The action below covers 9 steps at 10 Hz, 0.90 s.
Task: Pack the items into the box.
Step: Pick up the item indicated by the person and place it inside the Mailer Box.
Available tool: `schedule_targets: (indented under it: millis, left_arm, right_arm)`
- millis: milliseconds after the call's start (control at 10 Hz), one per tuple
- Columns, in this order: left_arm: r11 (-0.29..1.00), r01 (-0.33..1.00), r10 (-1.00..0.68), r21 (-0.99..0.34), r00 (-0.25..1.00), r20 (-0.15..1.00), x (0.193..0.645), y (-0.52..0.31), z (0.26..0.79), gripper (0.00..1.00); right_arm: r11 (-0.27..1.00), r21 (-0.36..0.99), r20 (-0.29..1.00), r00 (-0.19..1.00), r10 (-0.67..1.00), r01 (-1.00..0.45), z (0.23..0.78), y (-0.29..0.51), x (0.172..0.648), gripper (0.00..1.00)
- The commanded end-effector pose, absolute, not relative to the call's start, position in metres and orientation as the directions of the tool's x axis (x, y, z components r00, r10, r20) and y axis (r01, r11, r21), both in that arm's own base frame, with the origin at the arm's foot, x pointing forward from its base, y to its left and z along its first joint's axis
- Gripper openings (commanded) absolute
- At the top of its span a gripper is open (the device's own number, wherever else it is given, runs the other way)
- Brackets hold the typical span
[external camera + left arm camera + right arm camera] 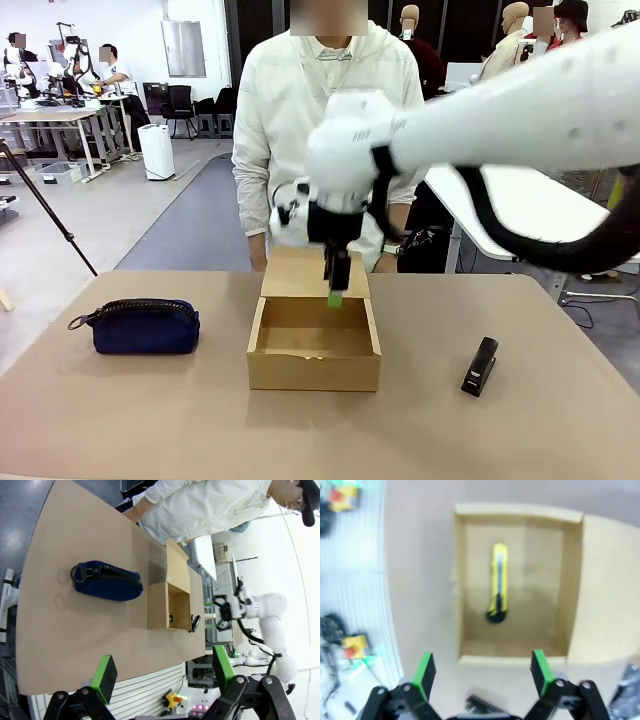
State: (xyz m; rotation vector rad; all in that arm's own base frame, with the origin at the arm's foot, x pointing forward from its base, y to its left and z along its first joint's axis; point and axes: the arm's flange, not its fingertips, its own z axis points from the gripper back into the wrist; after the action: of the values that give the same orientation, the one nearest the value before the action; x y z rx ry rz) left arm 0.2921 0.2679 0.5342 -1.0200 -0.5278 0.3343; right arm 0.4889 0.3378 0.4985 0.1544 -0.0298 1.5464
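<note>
- While unpacked, pouch point(145, 327) lies on desk point(120, 420) left of box point(313, 375): judged soft, light (pinch mid-body).
- Stapler point(480, 366), right of box: small, likely rigid; grip its sides.
- Right gripper point(482, 672), left gripper point(162, 675): both wide, empty.

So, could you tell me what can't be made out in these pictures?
Front view: the box floor, hidden by its near wall.
Left wrist view: most of the stapler, behind the box.
Right wrist view: detail on the yellow cutter, blurred.

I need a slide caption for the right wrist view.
Open right gripper above the open cardboard box, a yellow utility knife lying inside.
</note>
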Motion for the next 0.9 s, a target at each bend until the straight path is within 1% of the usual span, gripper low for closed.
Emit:
schedule_targets:
  millis: [0,100,200,300,400,500,600,700,800]
  left_arm:
    - [0.48,0.001,0.495,-0.877,0.825,0.271,0.292,0.269,0.535,1.0]
    - [0.48,0.001,0.495,-0.877,0.825,0.271,0.292,0.269,0.535,1.0]
    - [0.48,0.001,0.495,-0.877,0.825,0.271,0.292,0.269,0.535,1.0]
    - [0.48,0.001,0.495,-0.877,0.825,0.271,0.292,0.269,0.535,1.0]
    - [0.48,0.001,0.495,-0.877,0.825,0.271,0.292,0.269,0.535,1.0]
    - [0.48,0.001,0.495,-0.877,0.825,0.271,0.292,0.269,0.535,1.0]
    - [0.48,0.001,0.495,-0.877,0.825,0.271,0.292,0.269,0.535,1.0]
    - [0.48,0.001,0.495,-0.877,0.825,0.271,0.292,0.269,0.535,1.0]
    - [0.48,0.001,0.495,-0.877,0.825,0.271,0.292,0.269,0.535,1.0]
  right_arm:
    - [0.176,0.223,0.202,0.222,0.954,-0.959,0.561,0.259,0.439,1.0]
    - [0.282,0.326,0.245,0.369,0.897,-0.902,0.586,0.213,0.416,1.0]
    - [0.39,0.471,0.332,0.569,0.752,-0.791,0.608,0.152,0.392,1.0]
    - [0.452,0.582,0.397,0.721,0.568,-0.676,0.618,0.1,0.369,1.0]
    - [0.494,0.68,0.43,0.84,0.33,-0.542,0.619,0.047,0.345,1.0]
    - [0.441,0.755,0.473,0.869,0.147,-0.486,0.614,-0.002,0.315,1.0]
    - [0.417,0.779,0.537,0.842,-0.058,-0.468,0.602,-0.054,0.276,1.0]
    - [0.405,0.823,0.506,0.838,-0.203,-0.399,0.585,-0.089,0.246,1.0]
    - [0.33,0.878,0.434,0.866,-0.248,-0.346,0.563,-0.112,0.23,1.0]
